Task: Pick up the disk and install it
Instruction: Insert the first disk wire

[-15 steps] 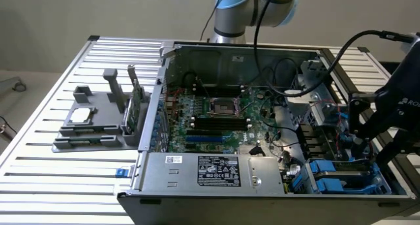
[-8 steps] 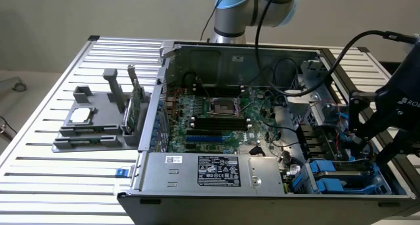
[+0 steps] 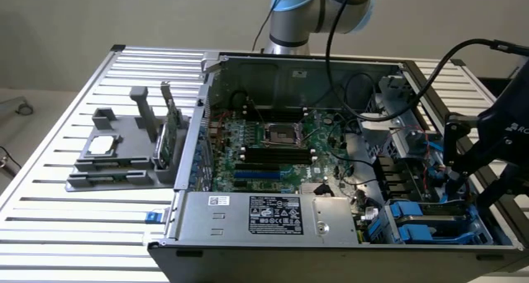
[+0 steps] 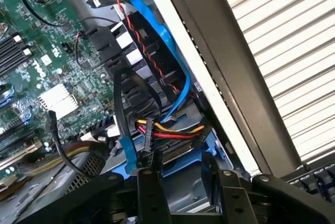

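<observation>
Green circuit motherboard lay at nine o'clock. The silver-grey disk in its blue plastic carrier sat at the case's five-o'clock bay. The black gripper stood wide astride it; whether it gripped, I could not tell. The red-and-yellow power cable bundle just beside looked likely to snag and skew the carrier.

From where I stand, the only letters I can make out are a white "RO" on the black body of the gripper, cut off at the exterior view's right edge. The black label on the grey power supply is crowded with white print and marks, and a small white sticker sits near it, both too fine to read. The white lettering on the green motherboard won't resolve into words either.
</observation>
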